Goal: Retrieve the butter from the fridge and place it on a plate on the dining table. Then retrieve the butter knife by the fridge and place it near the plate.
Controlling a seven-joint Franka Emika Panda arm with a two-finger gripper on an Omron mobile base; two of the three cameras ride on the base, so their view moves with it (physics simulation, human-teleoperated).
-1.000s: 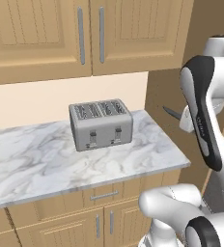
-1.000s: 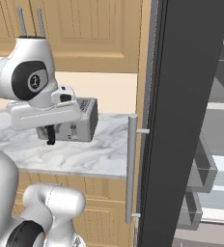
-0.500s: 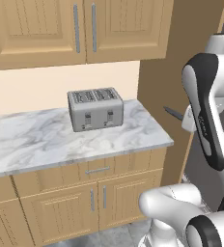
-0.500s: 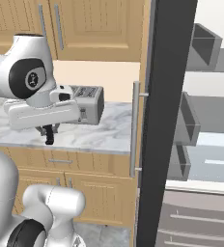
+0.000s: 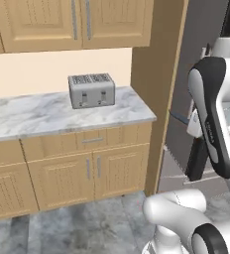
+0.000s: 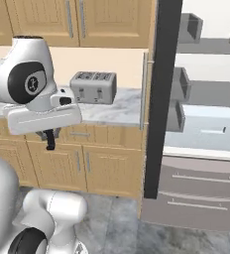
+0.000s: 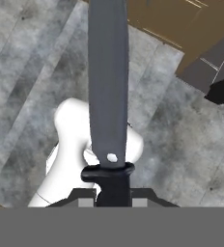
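The fridge stood open at the right, its dark door edge-on, grey shelves and door bins above two wide drawers. Left of it ran a marble counter over tan wooden cabinets, with a silver toaster near the counter's right end. The gripper hung low in front of the cabinets, clenched on the knife. In the hand view the knife's black handle sat between the finger tips, a thin dark guard ring crossed above it, and the long grey blade ran straight away over the grey stone floor.
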